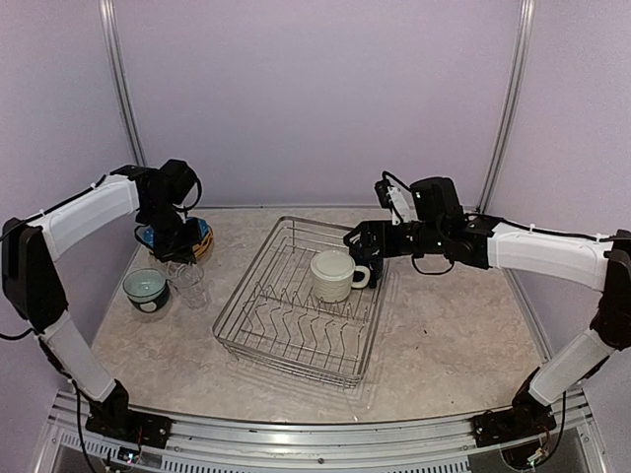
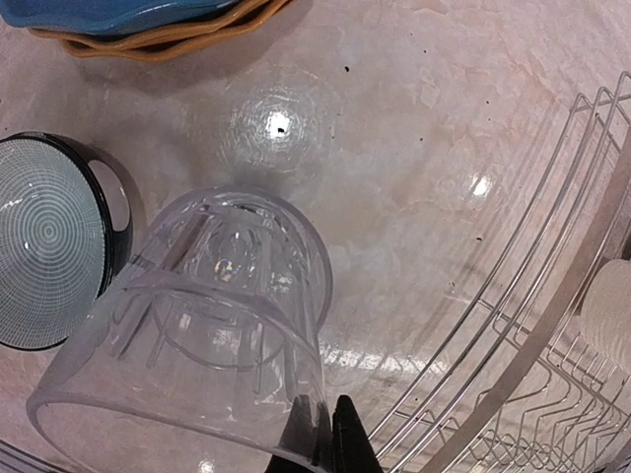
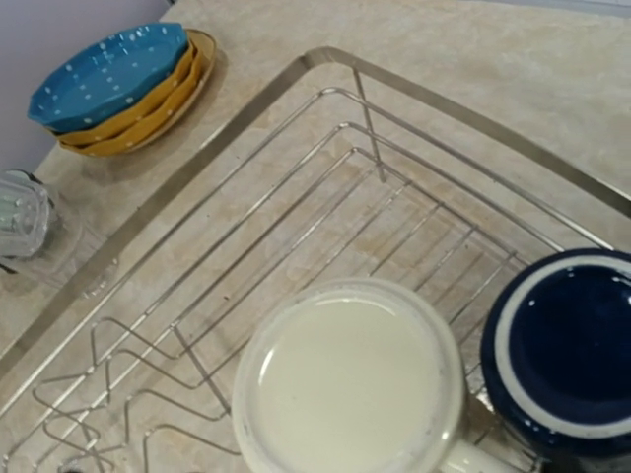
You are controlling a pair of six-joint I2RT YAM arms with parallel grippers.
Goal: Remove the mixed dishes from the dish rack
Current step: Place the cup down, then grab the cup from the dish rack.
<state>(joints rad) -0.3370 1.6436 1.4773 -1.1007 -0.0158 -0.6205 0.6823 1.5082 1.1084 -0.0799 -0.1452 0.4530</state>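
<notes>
Left gripper pinching the rim of a tilted glass tumbler, left of top view, just beside the teal bowl and near the plates. Left arm bent, wrist down. Right gripper spread over the dish rack, arm stretched leftward, beside the cream mug. Only the right wrist view shows the navy mug, racked beside it.

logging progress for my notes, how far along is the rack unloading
Done: plates and bowl sit on the table. In hand: left pincer shut on a tumbler. Left: cream mug and navy mug in the dish rack, right pincer open nearby.
</notes>
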